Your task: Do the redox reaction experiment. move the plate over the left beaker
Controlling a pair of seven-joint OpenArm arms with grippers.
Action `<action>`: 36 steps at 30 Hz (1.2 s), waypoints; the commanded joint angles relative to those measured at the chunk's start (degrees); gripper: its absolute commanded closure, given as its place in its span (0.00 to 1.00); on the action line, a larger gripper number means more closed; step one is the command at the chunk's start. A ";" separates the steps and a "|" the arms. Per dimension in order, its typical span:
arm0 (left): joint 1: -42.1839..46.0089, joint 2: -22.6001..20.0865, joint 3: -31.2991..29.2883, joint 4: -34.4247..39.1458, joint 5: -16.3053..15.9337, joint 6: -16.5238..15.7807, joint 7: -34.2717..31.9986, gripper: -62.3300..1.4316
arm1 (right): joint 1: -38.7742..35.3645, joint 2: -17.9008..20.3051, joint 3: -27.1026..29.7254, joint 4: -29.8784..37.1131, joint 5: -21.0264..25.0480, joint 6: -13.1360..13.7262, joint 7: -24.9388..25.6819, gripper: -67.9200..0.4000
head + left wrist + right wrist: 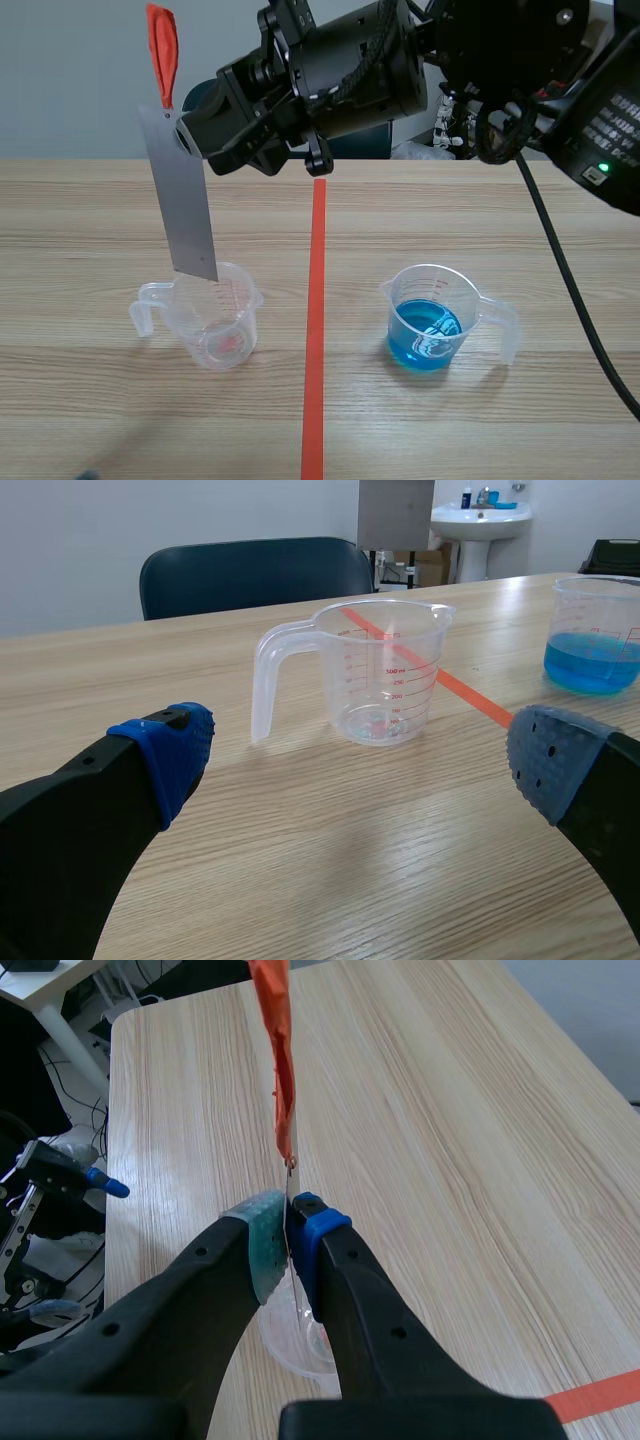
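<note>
- We see our right gripper (288,1222) clamped on the grey metal plate (185,195), which hangs upright over the empty left beaker (215,320).
- Our left gripper (362,758) gapes wide, facing that beaker.

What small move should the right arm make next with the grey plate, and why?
Probably shift the right gripper slightly so the plate centres over the left beaker. The gripper is shut on the plate, whose lower edge seems to hang at the rim, not above the mouth's middle.
</note>
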 commanded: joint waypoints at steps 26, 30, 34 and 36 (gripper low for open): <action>0.46 0.11 -0.44 0.92 -0.55 -0.07 -1.03 0.01 | 2.23 -0.04 0.74 5.84 -1.22 -0.79 -1.33 0.98; 0.46 0.11 -0.44 0.92 -0.55 -0.07 -1.03 0.01 | 2.23 -0.04 0.74 5.84 -1.22 -0.76 -1.33 0.98; 0.46 0.11 -0.44 0.92 -0.55 -0.07 -1.03 0.01 | 2.23 -0.04 0.74 5.84 -1.22 -0.76 -1.33 0.98; 0.46 0.11 -0.44 0.92 -0.55 -0.07 -1.03 0.01 | 2.21 -0.04 0.74 5.84 -1.22 -0.76 -1.33 0.98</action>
